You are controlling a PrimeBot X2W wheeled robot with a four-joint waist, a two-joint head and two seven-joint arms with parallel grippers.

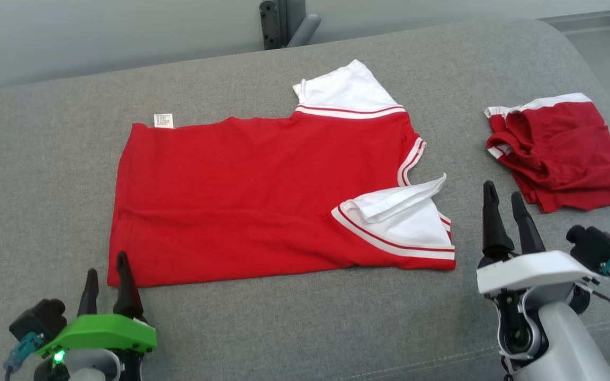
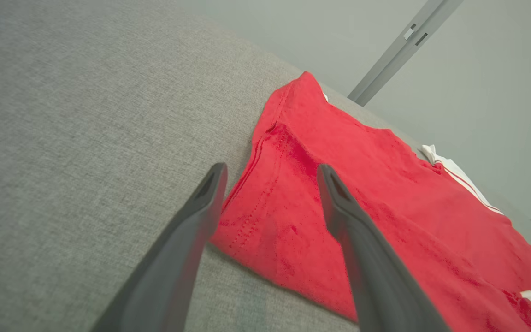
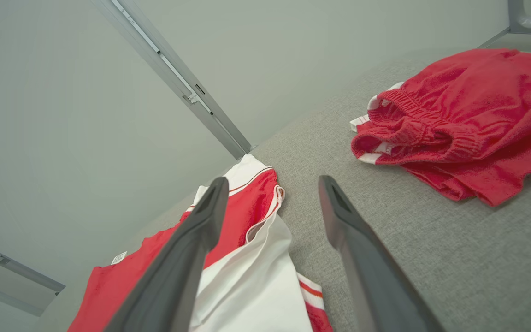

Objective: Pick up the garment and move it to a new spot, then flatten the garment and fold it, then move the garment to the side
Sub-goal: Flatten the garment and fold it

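Note:
The garment [image 1: 241, 201], a red T-shirt with white striped sleeves, lies spread sideways on the grey cushioned surface [image 1: 305, 328], with its near sleeve folded over the body. My left gripper [image 1: 107, 264] stands open just off the shirt's near left corner. In the left wrist view that gripper [image 2: 271, 169] hangs open above the hem corner of the garment [image 2: 385, 193], holding nothing. My right gripper [image 1: 503, 190] is open to the right of the near sleeve. Its wrist view shows the gripper [image 3: 272, 180] open above the garment's white sleeve [image 3: 247, 272] and bare cushion.
A folded pair of red shorts [image 1: 559, 153] with white trim lies at the right of the surface, also seen as the shorts [image 3: 468, 120] beyond my right fingers. A dark metal bracket [image 1: 278, 24] stands behind the rear edge. Pale wall lies beyond.

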